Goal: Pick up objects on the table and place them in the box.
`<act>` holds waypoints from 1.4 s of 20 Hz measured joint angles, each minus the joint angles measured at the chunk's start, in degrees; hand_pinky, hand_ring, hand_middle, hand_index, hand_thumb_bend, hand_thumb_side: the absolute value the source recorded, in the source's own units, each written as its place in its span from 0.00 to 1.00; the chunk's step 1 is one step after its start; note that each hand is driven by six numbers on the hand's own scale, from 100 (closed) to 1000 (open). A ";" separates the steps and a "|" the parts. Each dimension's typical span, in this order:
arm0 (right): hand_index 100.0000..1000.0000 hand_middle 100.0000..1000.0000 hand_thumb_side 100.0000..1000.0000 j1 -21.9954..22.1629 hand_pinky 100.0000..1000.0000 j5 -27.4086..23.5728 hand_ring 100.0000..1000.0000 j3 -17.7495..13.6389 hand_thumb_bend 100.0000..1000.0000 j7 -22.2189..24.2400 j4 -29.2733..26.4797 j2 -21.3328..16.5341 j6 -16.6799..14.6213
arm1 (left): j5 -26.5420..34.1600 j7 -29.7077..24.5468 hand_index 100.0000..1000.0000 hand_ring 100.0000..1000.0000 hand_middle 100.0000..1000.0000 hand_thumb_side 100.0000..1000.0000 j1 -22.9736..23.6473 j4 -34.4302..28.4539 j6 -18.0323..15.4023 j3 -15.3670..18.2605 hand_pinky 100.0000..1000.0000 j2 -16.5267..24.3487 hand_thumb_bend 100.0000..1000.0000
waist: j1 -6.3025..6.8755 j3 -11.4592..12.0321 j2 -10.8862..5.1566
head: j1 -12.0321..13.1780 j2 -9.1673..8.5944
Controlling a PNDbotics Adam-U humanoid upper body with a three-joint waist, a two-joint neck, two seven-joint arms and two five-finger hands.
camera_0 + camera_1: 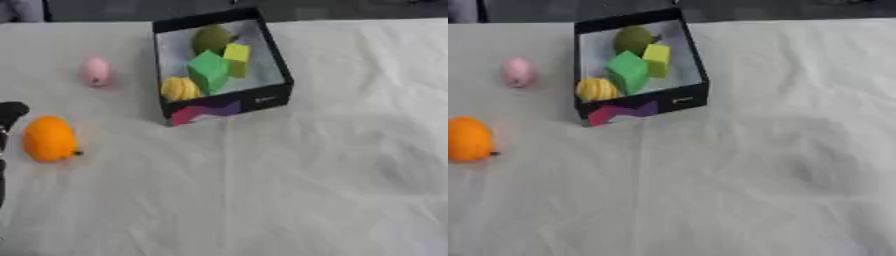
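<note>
Lying just right of black left hand [9,114] at left edge: round orange fruit [49,138]; finger state cannot tell. Black open box [273,55] far centre. Right hand unseen.

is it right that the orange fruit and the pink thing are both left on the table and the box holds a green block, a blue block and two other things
Not quite: there is no blue block. The second block in the box is yellow, beside the green block, as the left eye view shows. The rest stands: the orange fruit and the pink thing are on the table, and two other things lie inside.
</note>
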 measured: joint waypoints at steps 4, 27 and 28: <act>0.87 0.69 0.54 0.47 0.85 -4.12 0.75 -1.03 0.00 2.29 -0.99 0.00 0.79 | 0.25 -0.08 0.70 0.77 0.69 0.74 -0.48 -0.91 0.07 -0.03 0.97 1.21 0.00 | 0.02 0.03 0.00 | 0.22 0.57; 0.86 0.68 0.54 3.44 0.85 -25.82 0.74 -6.32 0.00 12.65 0.79 -3.82 4.52 | -18.40 -17.95 0.81 0.90 0.77 0.22 -14.91 8.96 8.71 -12.10 1.00 31.79 0.26 | 1.78 0.23 -0.88 | 0.83 2.73; 0.86 0.68 0.54 3.43 0.85 -26.62 0.74 -6.44 0.00 13.07 1.08 -3.90 4.58 | -19.39 -18.93 0.81 0.90 0.75 0.20 -15.63 10.53 9.44 -12.36 1.00 33.31 0.28 | 1.78 0.18 -0.88 | 1.01 2.73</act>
